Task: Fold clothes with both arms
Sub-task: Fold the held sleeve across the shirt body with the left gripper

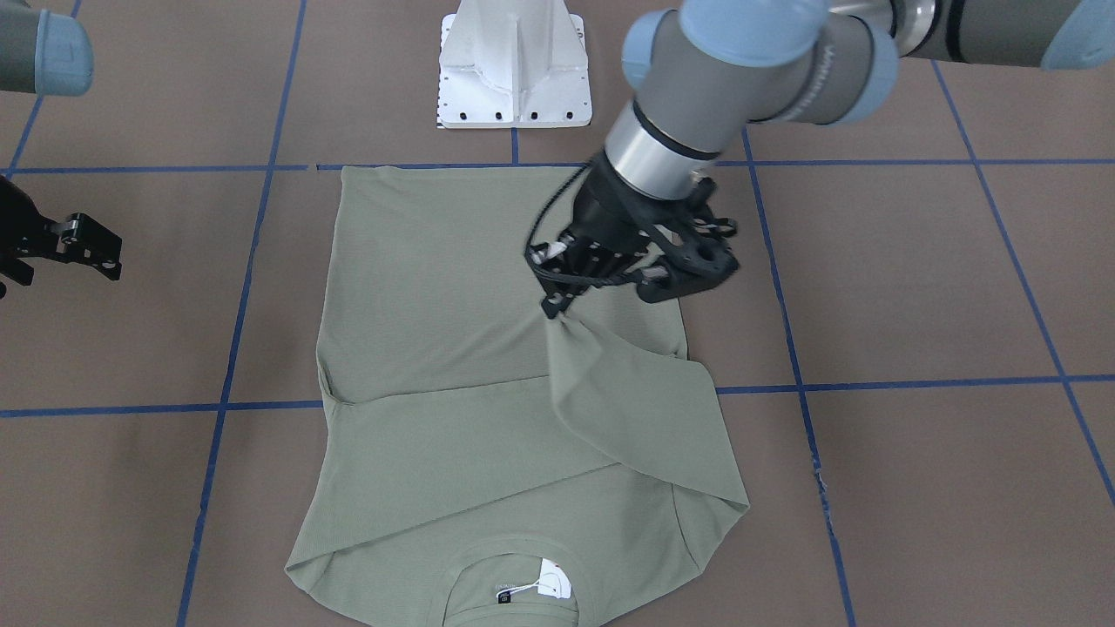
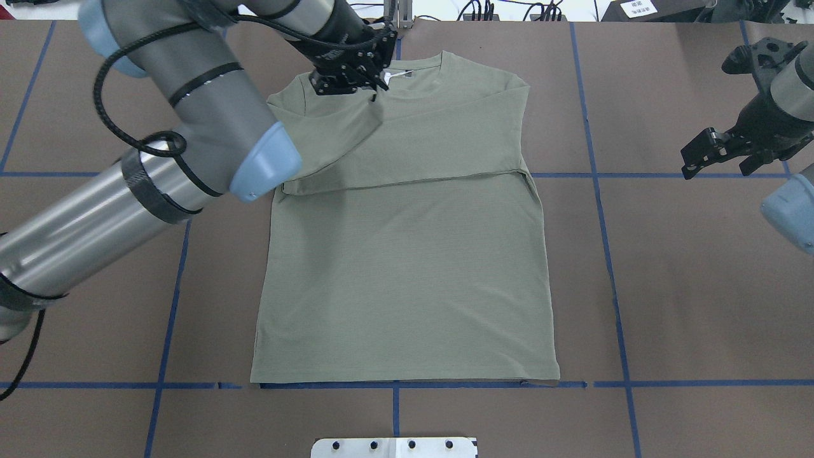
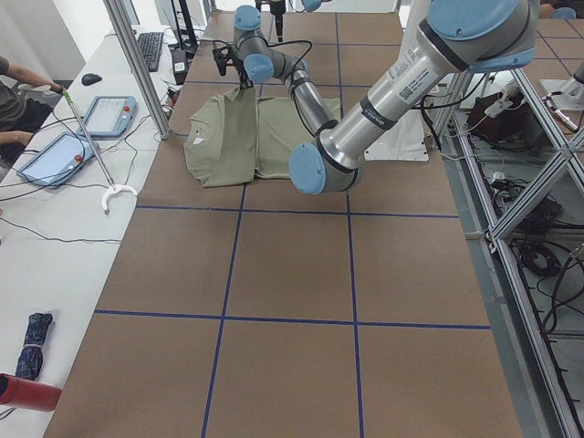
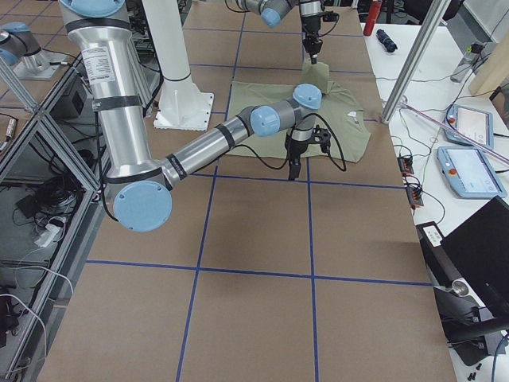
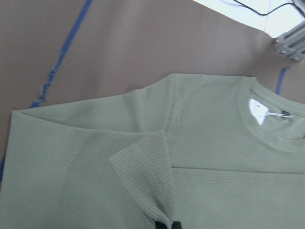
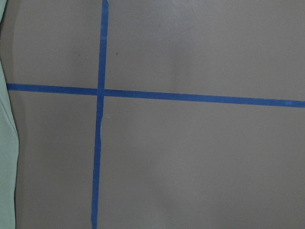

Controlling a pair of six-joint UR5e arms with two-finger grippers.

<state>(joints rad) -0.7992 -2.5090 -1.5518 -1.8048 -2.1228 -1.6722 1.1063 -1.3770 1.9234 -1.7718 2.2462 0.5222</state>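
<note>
the brown table (image 2: 668, 286) with blue tape lines bears the green shirt (image 2: 407, 267), spread flat in the middle. in the overhead view its hem lies at 6 o'clock and its collar at 12 o'clock.

the knit is light, soft and limp. it will drape and crease wherever it is lifted, so edges, cuffs and corners are the best places to take hold, and a slow drag should keep the layers from bunching.

the left arm (image 2: 191, 127) reaches in from 9 o'clock, bent at the elbow, wrist angled down over the chest. one sleeve (image 1: 645, 409) rises in a fold toward it; the other sleeve (image 1: 453, 435) lies across the body.

the left gripper (image 1: 557, 306) is pinched closed on the ribbed cuff (image 5: 147, 162), held well above the table. the right gripper (image 2: 718, 156) hangs at 3 o'clock, well apart from the cloth, its jaws seemingly parted and empty.

a white tag (image 5: 257, 107) sits inside the collar.
</note>
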